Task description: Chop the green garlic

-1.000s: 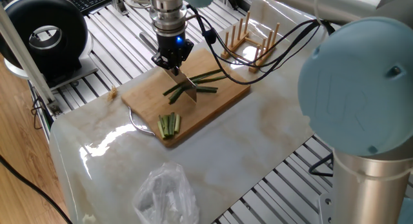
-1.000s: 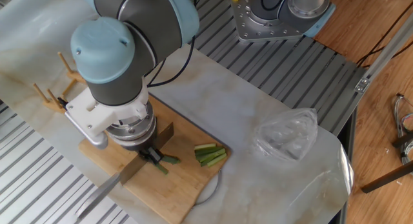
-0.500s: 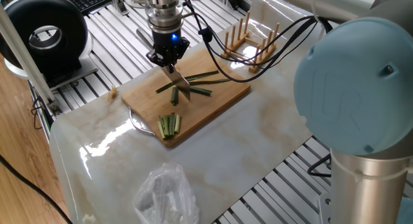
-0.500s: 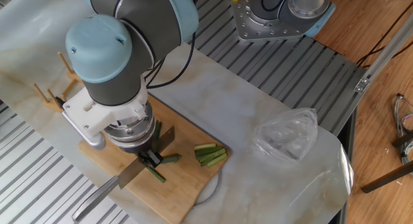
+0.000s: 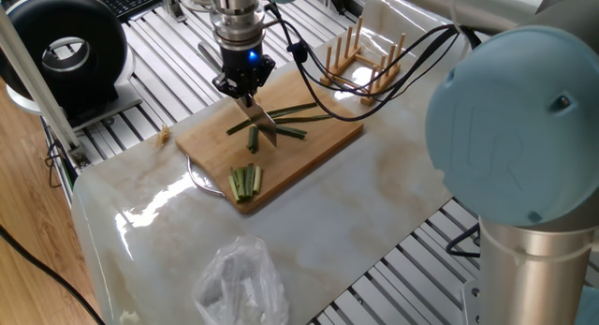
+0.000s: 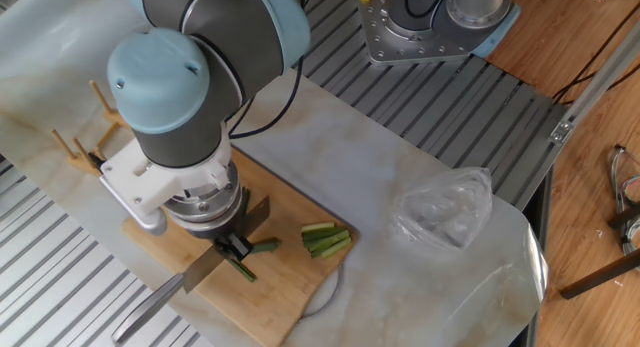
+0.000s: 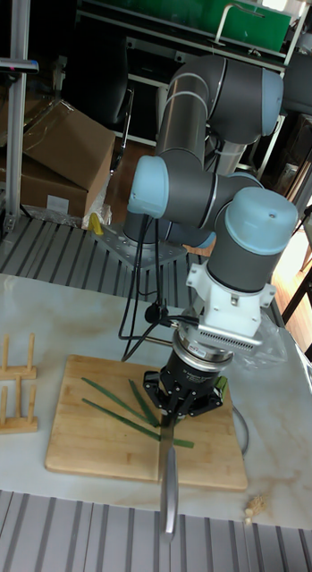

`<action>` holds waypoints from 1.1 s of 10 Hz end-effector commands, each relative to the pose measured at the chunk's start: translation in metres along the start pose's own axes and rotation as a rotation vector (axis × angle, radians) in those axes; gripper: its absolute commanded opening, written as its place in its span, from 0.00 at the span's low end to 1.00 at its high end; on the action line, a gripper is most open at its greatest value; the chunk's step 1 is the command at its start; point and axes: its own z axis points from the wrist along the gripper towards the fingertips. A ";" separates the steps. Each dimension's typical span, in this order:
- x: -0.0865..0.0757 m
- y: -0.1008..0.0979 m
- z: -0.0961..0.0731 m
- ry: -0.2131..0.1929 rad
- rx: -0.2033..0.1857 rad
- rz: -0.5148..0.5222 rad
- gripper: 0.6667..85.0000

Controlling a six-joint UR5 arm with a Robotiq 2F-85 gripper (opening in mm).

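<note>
We count one black two-finger end effector [image 5: 245, 89], clamped shut on the blade of one steel knife [image 7: 165, 487]; its blade [image 5: 263, 125] angles down to the single rectangular bamboo cutting board [image 5: 211, 135] on the white marbled worktop [image 5: 374, 199].

The dark-green flat stalks of green garlic [image 5: 301, 110] lie on the board around and under the blade. In the one fixed view we make out about four strips crossing each other beside the blade; in the tall fixed view we count three long strips [image 7: 108, 395] fanned across the board's left half and one short piece by the blade. The exact number is hard to settle where they overlap.

One neat bundle of short yellow-green sticks [image 5: 246, 180] sits near the board's edge, apart from the knife. There is one wooden peg rack [image 5: 363, 61] beyond the board, one crumpled clear plastic bag [image 5: 240, 280] at the worktop's near end, and one round black fan [image 5: 67, 51] off to the side.

We can read no writing or brand on anything but the "UR" on the arm's blue joint cap.
</note>
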 end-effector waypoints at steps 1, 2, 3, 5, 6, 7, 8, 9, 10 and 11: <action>-0.003 0.000 0.001 -0.010 -0.003 -0.010 0.01; -0.004 0.001 0.002 -0.009 -0.006 -0.009 0.01; -0.003 0.003 0.003 -0.007 -0.012 -0.009 0.01; -0.002 0.005 0.003 -0.007 -0.018 -0.007 0.01; -0.002 0.004 0.004 -0.004 -0.012 -0.006 0.01; -0.001 0.005 0.006 -0.004 -0.012 -0.002 0.01; 0.000 0.006 0.008 -0.005 -0.011 0.001 0.01; 0.002 0.006 0.006 0.002 -0.012 0.001 0.01; 0.006 0.005 -0.001 0.026 -0.010 -0.001 0.01; 0.011 0.005 -0.010 0.054 -0.009 -0.001 0.01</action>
